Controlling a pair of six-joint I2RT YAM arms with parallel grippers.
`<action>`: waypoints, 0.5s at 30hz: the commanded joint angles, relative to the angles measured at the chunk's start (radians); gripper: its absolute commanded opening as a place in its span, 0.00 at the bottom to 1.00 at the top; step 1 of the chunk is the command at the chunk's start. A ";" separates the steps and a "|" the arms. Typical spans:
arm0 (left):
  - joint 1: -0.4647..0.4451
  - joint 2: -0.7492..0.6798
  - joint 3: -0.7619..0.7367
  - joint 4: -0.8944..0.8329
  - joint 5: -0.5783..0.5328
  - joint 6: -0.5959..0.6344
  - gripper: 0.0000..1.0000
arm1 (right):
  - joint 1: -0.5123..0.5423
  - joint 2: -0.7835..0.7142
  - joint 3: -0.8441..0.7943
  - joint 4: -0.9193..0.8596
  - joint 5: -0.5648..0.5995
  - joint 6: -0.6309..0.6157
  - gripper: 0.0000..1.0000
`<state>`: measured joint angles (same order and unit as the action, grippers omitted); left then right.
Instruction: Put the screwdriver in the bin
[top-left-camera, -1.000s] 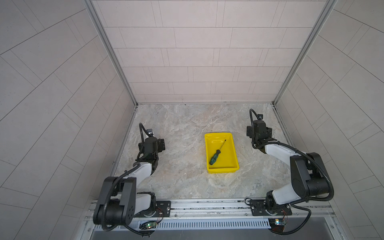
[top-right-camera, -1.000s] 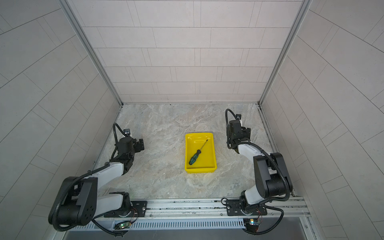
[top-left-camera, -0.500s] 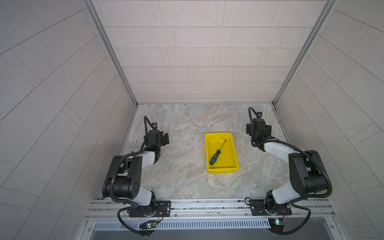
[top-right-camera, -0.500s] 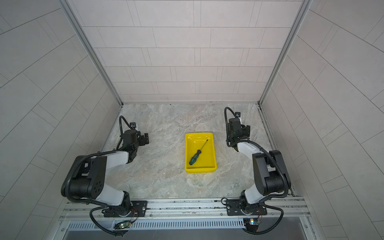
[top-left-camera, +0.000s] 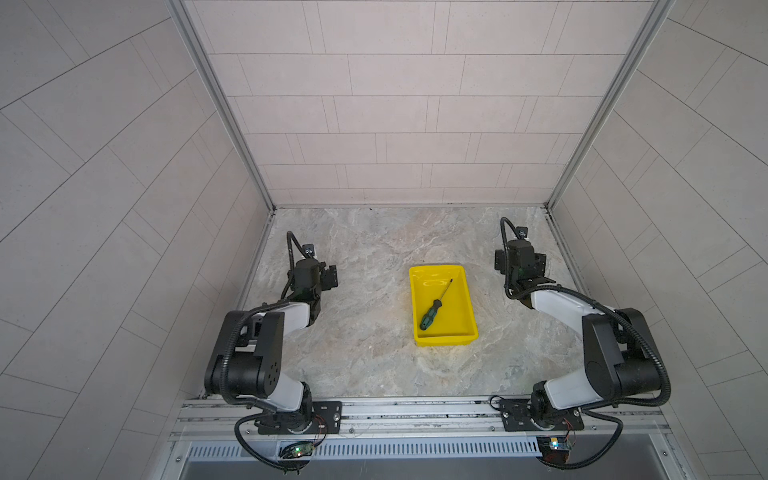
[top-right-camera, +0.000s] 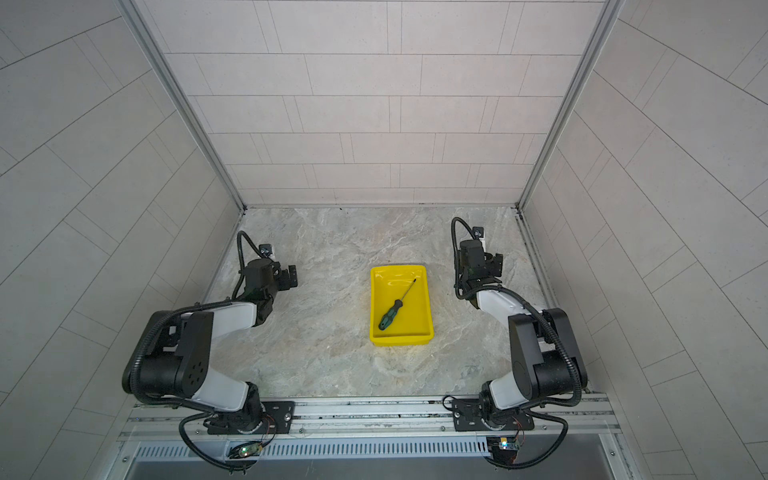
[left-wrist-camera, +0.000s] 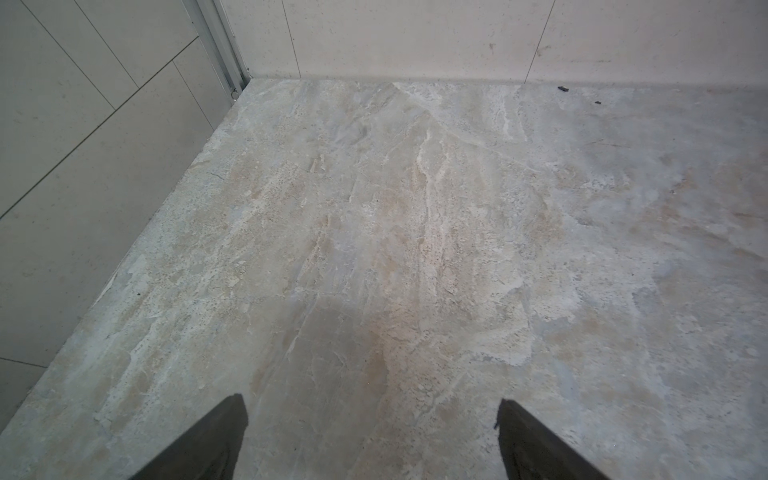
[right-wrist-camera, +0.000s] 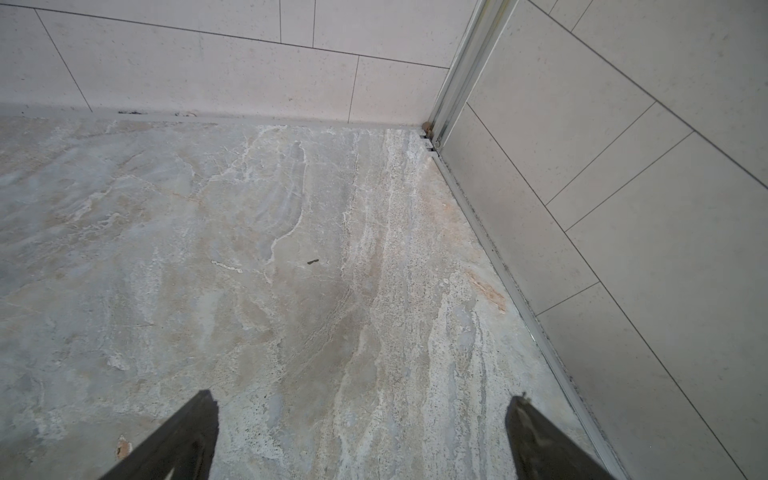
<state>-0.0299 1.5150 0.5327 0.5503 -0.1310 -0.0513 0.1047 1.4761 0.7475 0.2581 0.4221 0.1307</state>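
The screwdriver (top-left-camera: 430, 316) (top-right-camera: 390, 316), green and black handle with a thin dark shaft, lies slantwise inside the yellow bin (top-left-camera: 446, 340) (top-right-camera: 401, 338) at the middle of the marble floor in both top views. My left gripper (top-left-camera: 329, 278) (top-right-camera: 291, 276) hovers far to the left of the bin. In the left wrist view it (left-wrist-camera: 372, 401) is open with only bare floor between its fingers. My right gripper (top-left-camera: 521, 261) (top-right-camera: 482, 262) sits to the right of the bin near the back corner. It (right-wrist-camera: 361, 397) is open and empty too. Neither wrist view shows the bin.
Tiled walls close in on three sides; the left wall (left-wrist-camera: 83, 145) runs near my left gripper and the right wall (right-wrist-camera: 623, 208) near my right. A small dark speck (right-wrist-camera: 312, 261) lies on the floor. A metal rail (top-left-camera: 415, 409) edges the front.
The left arm has folded back and its gripper has shifted a little toward the back wall. The right arm has barely moved. Screwdriver and bin are unmoved.
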 joint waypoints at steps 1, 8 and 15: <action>0.005 0.005 -0.006 0.027 0.003 0.012 1.00 | -0.002 -0.023 -0.005 0.002 0.022 -0.012 0.98; -0.001 0.020 -0.062 0.137 -0.002 0.018 1.00 | -0.023 -0.062 -0.110 0.066 0.012 -0.003 0.98; -0.004 0.019 -0.063 0.135 -0.001 0.023 1.00 | -0.029 -0.069 -0.245 0.250 -0.068 -0.026 0.93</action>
<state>-0.0311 1.5330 0.4797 0.6487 -0.1318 -0.0471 0.0807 1.4277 0.5201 0.3977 0.3912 0.1261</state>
